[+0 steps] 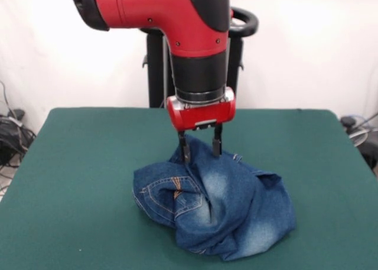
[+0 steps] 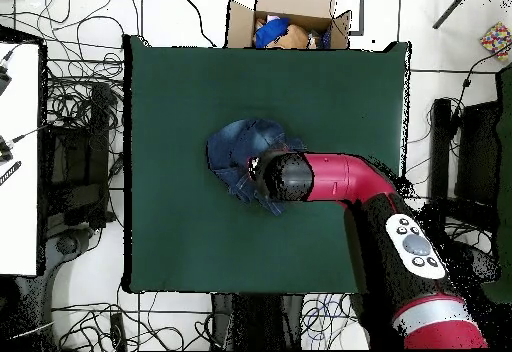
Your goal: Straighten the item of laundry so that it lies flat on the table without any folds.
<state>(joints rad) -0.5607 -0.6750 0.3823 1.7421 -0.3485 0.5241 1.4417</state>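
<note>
Front view: we see the jeans bunched in a rumpled heap on the green table, lying toward the camera side of the cloth's middle and a little to the picture's right. One back pocket with tan stitching faces the camera on the heap's left part, and faded whitish patches run down the middle and lower right of the denim. Folds overlap all over the pile; no leg lies stretched out.

The red and black arm comes down directly above the far edge of the jeans. Its gripper points straight down, and we see its two dark fingers standing apart with a clear gap between them, so the jaws are spread. The fingertips sit at the heap's upper rim, touching or just pressing into the denim there; we cannot tell whether any cloth lies between them.

In the overhead view, we see the jeans as a compact blue mound near the table's middle, partly covered by the arm's wrist. Beyond the table edge farthest from the jeans' covered side stands an open cardboard box, on the floor and well apart from the denim.
</note>
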